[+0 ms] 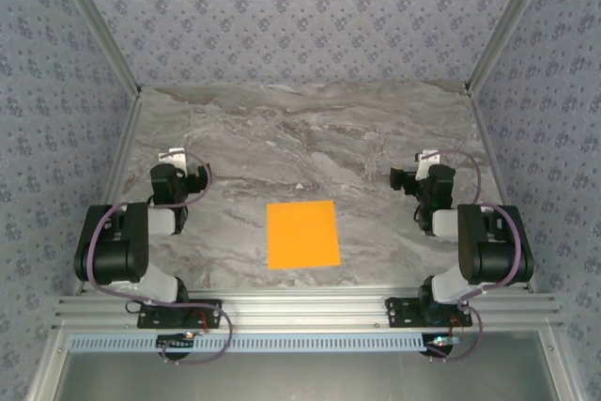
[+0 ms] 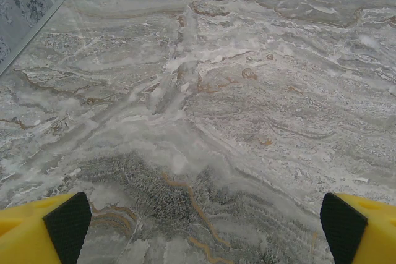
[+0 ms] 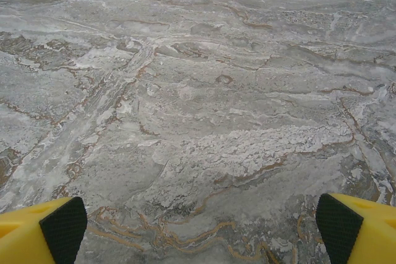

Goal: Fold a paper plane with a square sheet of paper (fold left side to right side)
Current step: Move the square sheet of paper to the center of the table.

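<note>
The square sheet of paper [image 1: 302, 234] lies flat and unfolded on the marble table, bright orange, near the front edge between the two arms. My left gripper [image 1: 174, 159] sits folded back at the left, well apart from the sheet. My right gripper [image 1: 424, 161] rests at the right, also apart from it. In the left wrist view the yellow fingers with black pads [image 2: 65, 227] stand wide apart over bare marble, so the left gripper [image 2: 201, 230] is open. The right gripper [image 3: 201, 230] is open the same way, its pads [image 3: 337, 227] wide apart. No paper plane is in view.
The grey marble table [image 1: 310, 138] stretches back to patterned walls. Aluminium rails [image 1: 300, 307] run along the front edge and uprights [image 1: 498, 35] rise at both back corners. Both arm bases [image 1: 178, 312] are bolted at the front rail.
</note>
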